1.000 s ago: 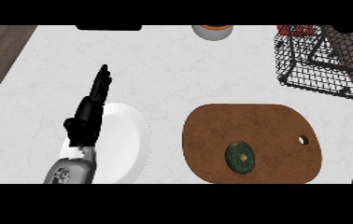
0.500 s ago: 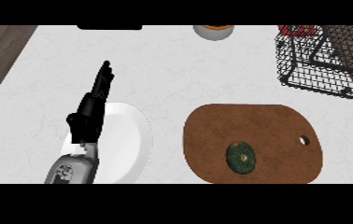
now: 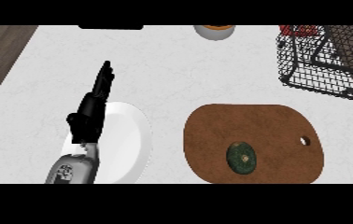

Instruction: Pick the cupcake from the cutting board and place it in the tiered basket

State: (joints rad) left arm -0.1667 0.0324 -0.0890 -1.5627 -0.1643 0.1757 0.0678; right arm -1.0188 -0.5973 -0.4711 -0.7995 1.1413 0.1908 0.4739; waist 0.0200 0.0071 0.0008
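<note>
Left hand (image 3: pixel 88 112) has edged slightly rightward over one white plate (image 3: pixel 131 143), fingers straight and pressed together. One cupcake (image 3: pixel 242 157) sits unmoved on one cutting board (image 3: pixel 269 129), right of the plate. One tiered basket (image 3: pixel 318 64) stands beyond the board.

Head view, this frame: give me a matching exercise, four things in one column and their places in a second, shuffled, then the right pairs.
Things:
1. cupcake
2. left hand
3. tiered basket
4. cutting board

Places:
A. at the counter's upper right
B. over the white plate, fingers straight
C. on the brown board, near its lower edge
D. lying right of the white plate

Pairs: 1-C, 2-B, 3-A, 4-D
</note>
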